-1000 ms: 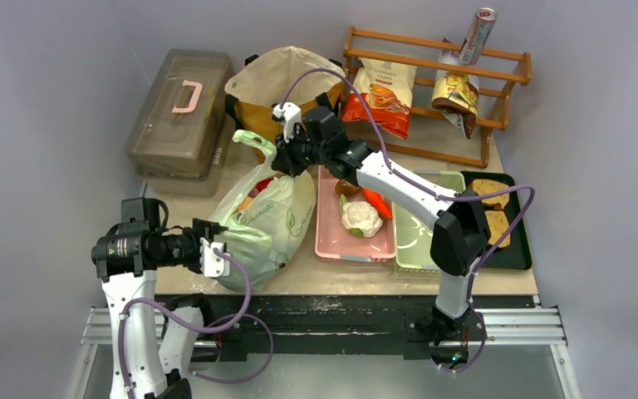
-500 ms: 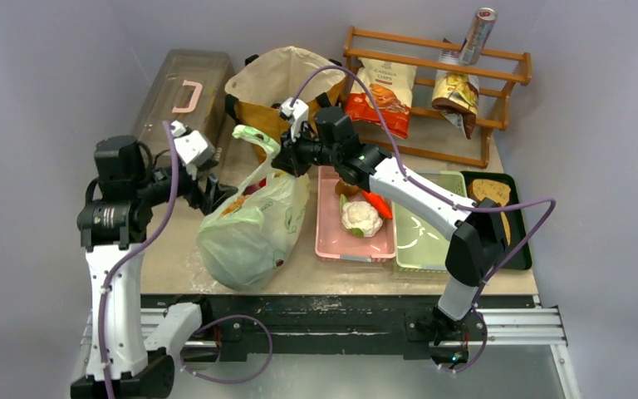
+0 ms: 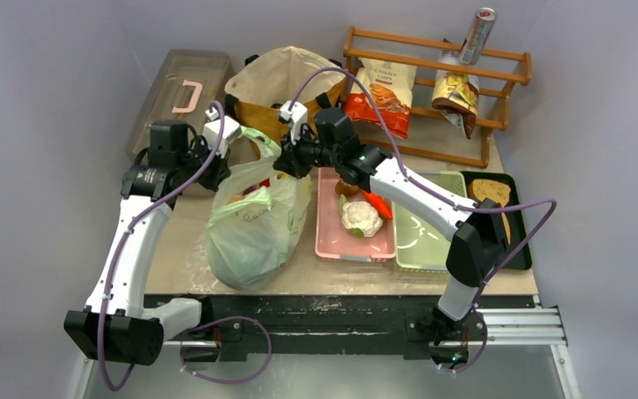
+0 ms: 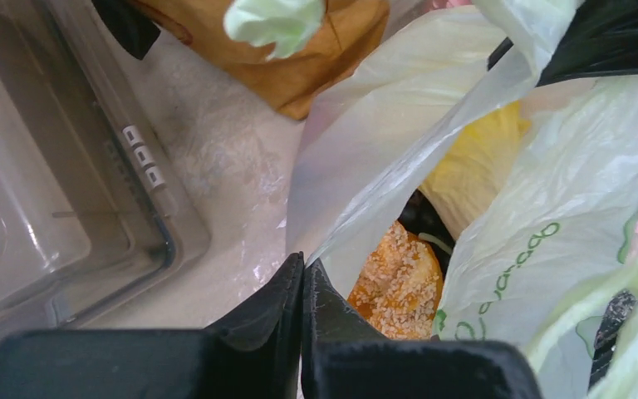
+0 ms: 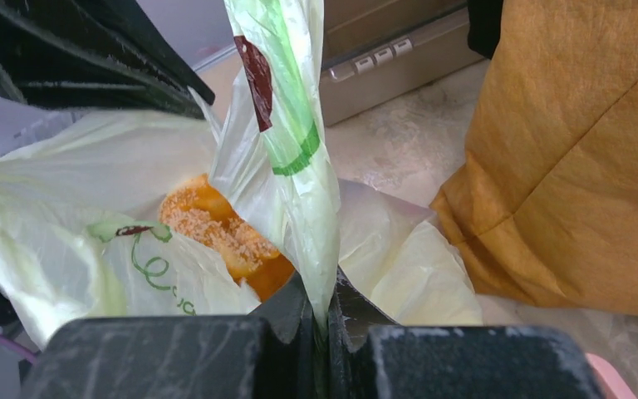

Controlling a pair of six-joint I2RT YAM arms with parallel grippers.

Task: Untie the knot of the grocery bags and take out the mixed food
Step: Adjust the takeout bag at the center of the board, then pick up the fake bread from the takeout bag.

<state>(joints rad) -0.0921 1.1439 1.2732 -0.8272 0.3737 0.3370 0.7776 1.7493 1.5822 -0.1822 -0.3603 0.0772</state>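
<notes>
The pale-green plastic bag [image 3: 253,229] is sitting near the worktop's [image 3: 176,237] front-left corner, in front of the mustard tote [image 3: 287,79] and beside the pink tray [image 3: 332,239]. The left pincer [image 4: 301,270] is pinching one edge of its mouth while the right pincer [image 5: 322,312] is squeezing a strip of film opposite. Inside, a crumbed orange piece [image 4: 399,287] and something yellow [image 4: 473,158] are showing.

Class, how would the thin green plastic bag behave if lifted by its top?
Probably floppy: the pale-green plastic bag creases and drapes where the right gripper pinches its film. Likely bottom-heavy: its belly bulges with food, such as a crumbed orange piece. The thin film may stretch or tear.
</notes>
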